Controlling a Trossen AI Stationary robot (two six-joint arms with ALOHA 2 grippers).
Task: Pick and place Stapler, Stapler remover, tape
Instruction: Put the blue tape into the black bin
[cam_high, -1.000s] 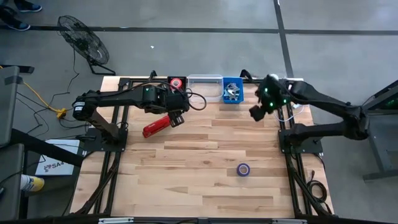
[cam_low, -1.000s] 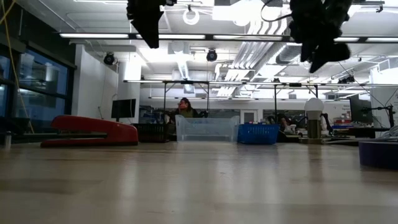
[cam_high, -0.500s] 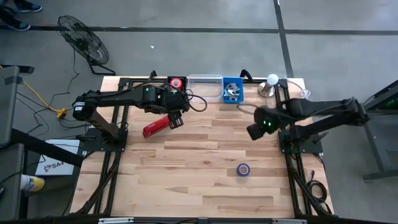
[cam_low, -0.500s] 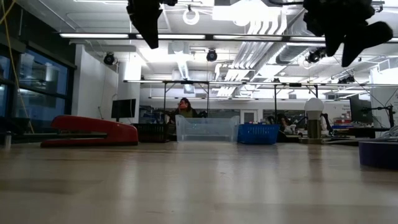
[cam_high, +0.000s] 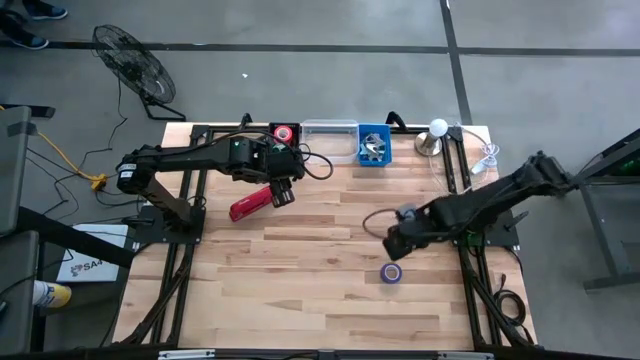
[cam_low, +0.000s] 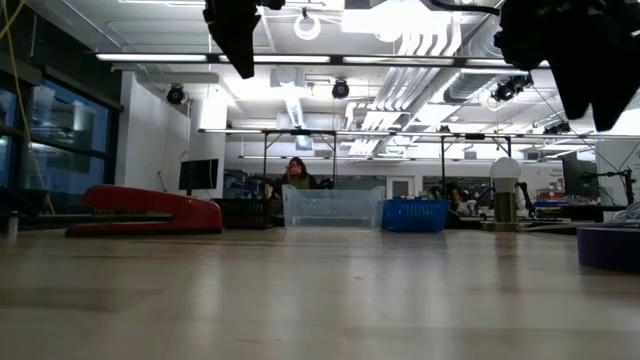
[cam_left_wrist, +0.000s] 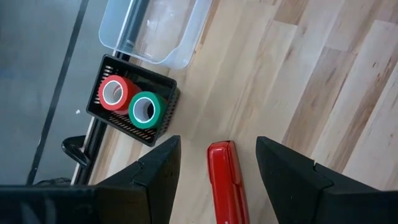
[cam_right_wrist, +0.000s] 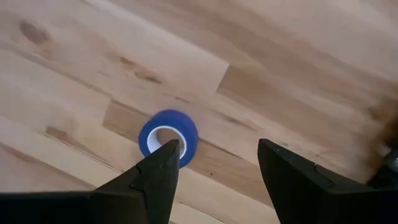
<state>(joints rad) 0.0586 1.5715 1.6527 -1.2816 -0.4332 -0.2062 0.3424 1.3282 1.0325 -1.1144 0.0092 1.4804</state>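
1. The table (cam_high: 300, 290), pale wood planks, is the largest thing here. Its near half lies bare but for one roll, so there is broad room to travel there. The far edge is crowded.
2. Along that far edge, side by side: a black basket (cam_left_wrist: 161, 118) holding a red roll (cam_left_wrist: 114, 93) and a green roll (cam_left_wrist: 145, 108), then a clear bin (cam_high: 329, 141), then a blue bin (cam_high: 374, 146). A lamp (cam_high: 436, 137) stands at the far right corner.
3. My left gripper (cam_high: 285, 187) hangs above the stapler's far end, close to the black basket. Fingers parted, nothing between them; through the gap I see the stapler's red tip.
4. My right gripper (cam_high: 397, 243) hovers over the near right part of the table, just beside the blue tape and not touching it. Fingers spread, empty.
5. The stapler (cam_high: 252, 203): long, narrow, bright red, lying flat and slanted on the left part of the table, bare wood on its near side.
6. The blue tape (cam_right_wrist: 168, 138): small roll, lying flat, hollow centre up, alone on open wood, well apart from the bins.
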